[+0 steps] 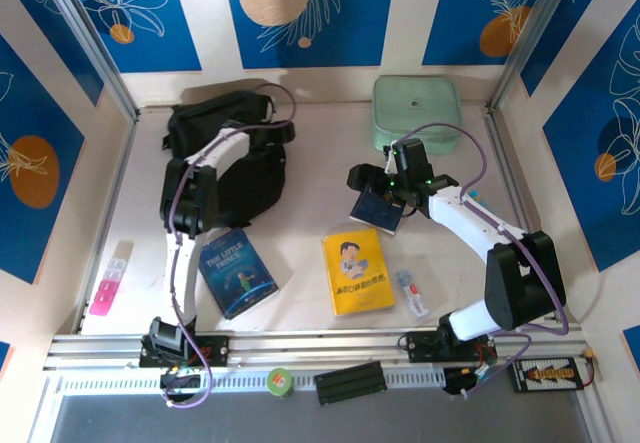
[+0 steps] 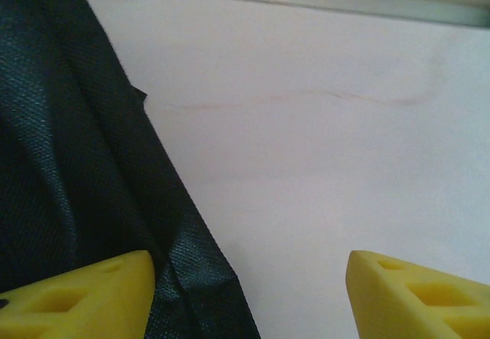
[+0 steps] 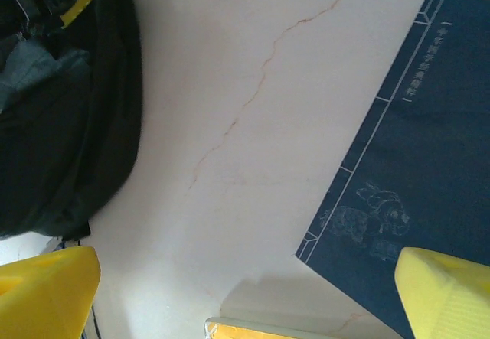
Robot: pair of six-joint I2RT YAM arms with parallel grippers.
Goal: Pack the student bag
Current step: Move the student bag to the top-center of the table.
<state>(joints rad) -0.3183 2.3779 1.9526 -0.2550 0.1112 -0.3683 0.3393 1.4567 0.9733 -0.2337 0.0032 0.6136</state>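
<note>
From above: stretching the left arm (image 1: 225, 151) across the student bag (image 1: 255, 178), slumped black at the far left of the table (image 1: 310, 183), its left side close to the metal side rail. Hanging the right gripper (image 1: 362, 178) spread over a dark blue booklet (image 1: 378, 206) mid-table, near a mint-green zip case (image 1: 417, 111) by the back wall. Leaving a bare lane of tabletop between bag and booklet. Lining the near strip, left to right: a pink packet (image 1: 112, 281), a Little Prince book (image 1: 237, 271), a yellow book (image 1: 358, 270), a small white packet (image 1: 410, 293).

From the left wrist: spreading the left gripper (image 2: 249, 278) wide at the bag's right edge, one yellow finger (image 2: 76, 304) touching the folded black hem, the other over bare table, pinching nothing. Facing open pale surface up to the far edge.

From the right wrist: hovering with yellow fingers (image 3: 46, 293) wide apart and holding nothing. Framing the booklet's corner by the right finger, the yellow book's edge at the bottom, the bag's rounded side at upper left, with free tabletop running between.
</note>
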